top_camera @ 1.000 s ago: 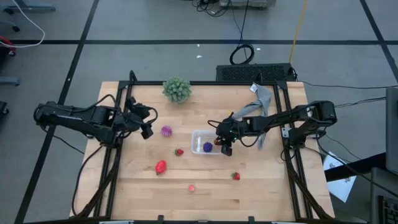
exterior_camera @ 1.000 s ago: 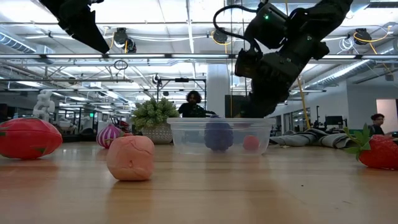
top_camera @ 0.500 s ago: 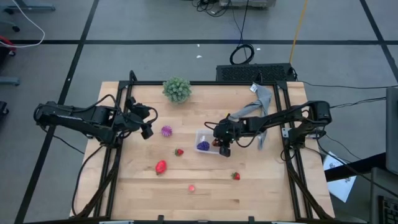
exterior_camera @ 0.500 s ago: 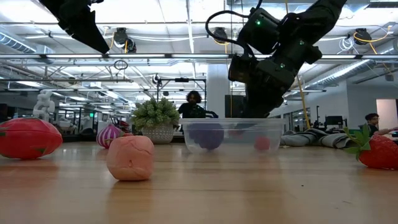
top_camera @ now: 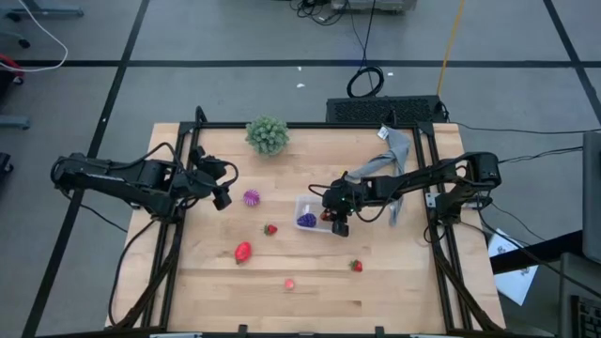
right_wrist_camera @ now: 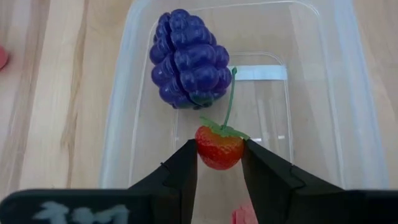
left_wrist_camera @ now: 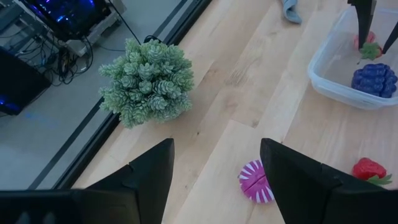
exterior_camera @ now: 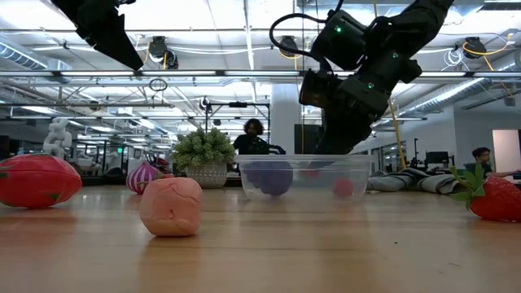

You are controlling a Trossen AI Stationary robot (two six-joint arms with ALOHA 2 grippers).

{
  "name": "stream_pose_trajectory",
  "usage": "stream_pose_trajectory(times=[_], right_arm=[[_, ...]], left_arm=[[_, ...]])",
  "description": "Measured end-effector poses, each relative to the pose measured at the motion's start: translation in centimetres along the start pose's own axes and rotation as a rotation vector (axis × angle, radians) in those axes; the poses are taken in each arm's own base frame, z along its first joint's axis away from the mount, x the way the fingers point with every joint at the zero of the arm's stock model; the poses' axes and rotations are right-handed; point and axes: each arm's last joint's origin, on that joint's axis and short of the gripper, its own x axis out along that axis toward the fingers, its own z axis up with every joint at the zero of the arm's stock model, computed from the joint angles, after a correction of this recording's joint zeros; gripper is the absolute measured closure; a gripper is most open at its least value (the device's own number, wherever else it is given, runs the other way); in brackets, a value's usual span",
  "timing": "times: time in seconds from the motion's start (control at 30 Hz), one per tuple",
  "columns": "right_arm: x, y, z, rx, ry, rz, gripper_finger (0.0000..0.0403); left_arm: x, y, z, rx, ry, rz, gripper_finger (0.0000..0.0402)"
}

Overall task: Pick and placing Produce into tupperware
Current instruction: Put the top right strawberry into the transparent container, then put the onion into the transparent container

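The clear tupperware (top_camera: 302, 208) stands at the table's middle. Inside lie a purple grape cluster (right_wrist_camera: 186, 59) and a small pink-red piece (exterior_camera: 343, 187). My right gripper (right_wrist_camera: 219, 152) reaches into it from the table's right, shut on a small red strawberry (right_wrist_camera: 219, 148). More produce lies on the wood: a spiky magenta ball (top_camera: 252, 197), a strawberry (top_camera: 270, 228), a larger red piece (top_camera: 243, 251), a pink piece (top_camera: 289, 283) and another strawberry (top_camera: 356, 266). My left gripper (top_camera: 223, 195) hangs open left of the spiky ball (left_wrist_camera: 256, 182). My right gripper pinches the strawberry by its two red flanks (right_wrist_camera: 202, 149) between its two fingers. The fingers slant down into the tupperware from the table's right. The berry's green cap and thin stem (right_wrist_camera: 230, 99) point away from the fingers toward the grape cluster. Whether the berry rests on the tupperware's floor cannot be told.
A green bushy plant (top_camera: 268, 134) stands at the far edge left of centre. A grey cloth (top_camera: 394, 150) lies at the far right corner. Bare wood lies along the near edge. People stand in the room beyond the table.
The tupperware has slid a little toward the table's right edge and turned slightly, and the grape cluster now lies nearer its left end. My right gripper has stayed almost still over the tupperware, still shut on the strawberry.
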Motion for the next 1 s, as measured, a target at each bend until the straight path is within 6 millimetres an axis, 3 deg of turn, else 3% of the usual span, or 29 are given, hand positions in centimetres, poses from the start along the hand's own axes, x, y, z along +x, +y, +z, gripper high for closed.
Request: stream_pose_trajectory(times=[0.3,0.47,0.73,0.9,1.0], right_arm=[[0.0,0.0,0.1,-0.008,-0.007,0.001,0.0235],[0.0,0.1,0.4,-0.012,-0.025,0.004,0.0227],[-1.1,2.2,4.1,-0.130,-0.115,0.042,0.0229],[-3.0,3.9,6.2,-0.260,-0.096,0.038,0.0229],[-4.6,4.3,6.7,-0.267,-0.067,-0.063,0.0229]], left_arm=[[0.0,0.0,0.0,0.001,0.000,0.000,0.0158],[0.0,0.0,0.0,0.001,0.000,0.000,0.0158],[0.0,0.0,0.0,-0.003,0.000,0.000,0.0158],[0.0,-0.1,0.0,-0.022,0.012,-0.035,0.0158],[0.0,-0.2,-0.1,-0.036,0.024,-0.073,0.0158]])
